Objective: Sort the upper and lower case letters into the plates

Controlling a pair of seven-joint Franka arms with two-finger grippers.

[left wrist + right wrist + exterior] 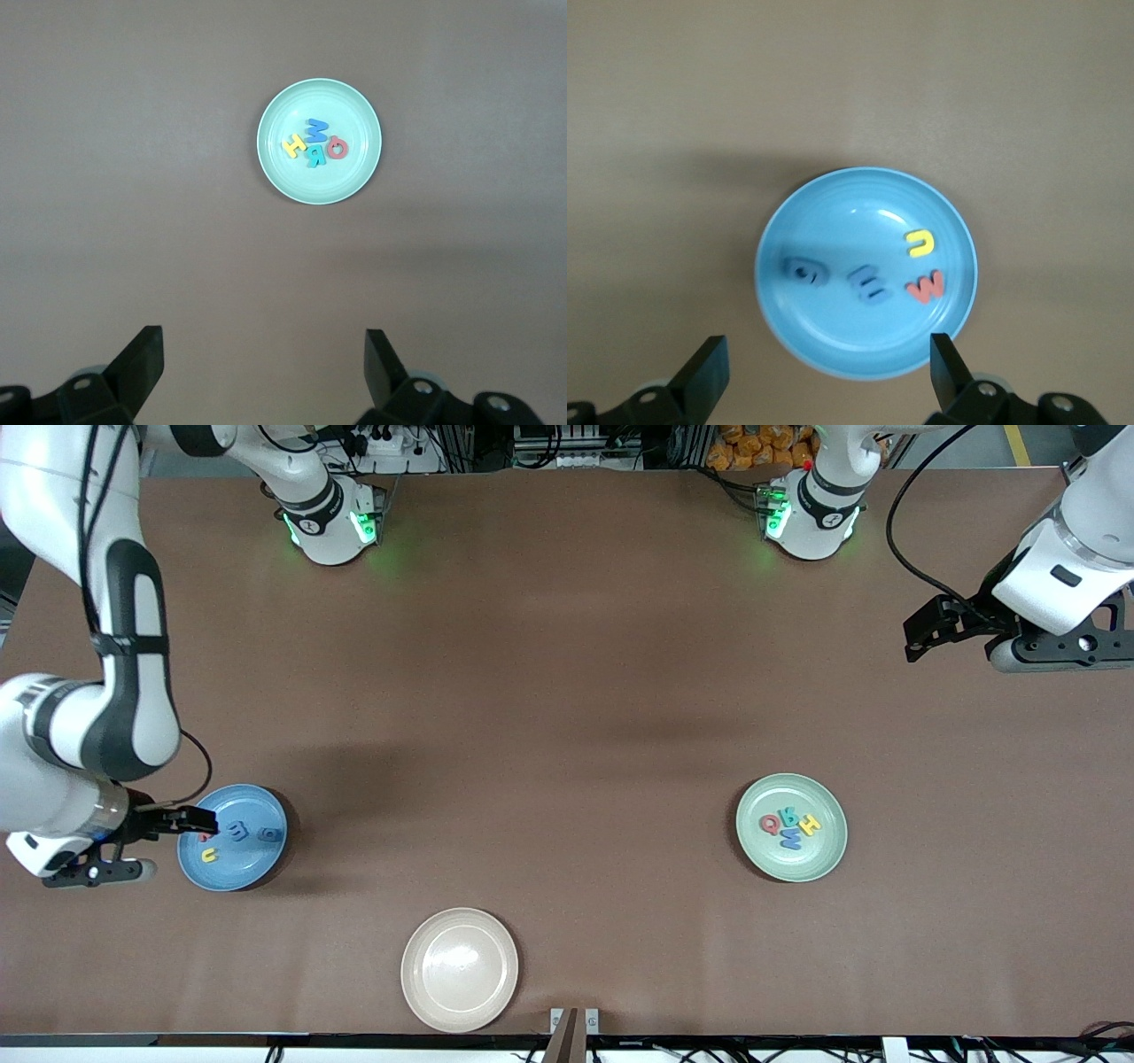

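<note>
While both arms hang with jaws apart and empty, the right gripper (202, 825) at the blue plate (257, 868) near the table's right-arm end, the left gripper (921, 640) waiting over bare table, the mint plate (819, 859) holds capitals; the foam letters (925, 287) look light, soft, best pinched across their thin edges.

Plates: 3 total — 1 sky blue plate (232, 849), 1 mint green plate (791, 827), 1 cream-beige plate (460, 969).

Foam letters: 8 total — 4 in the blue plate (868, 285), 4 in the green plate (314, 146).

Grippers: 2 — left gripper (263, 367), right gripper (828, 372).
</note>
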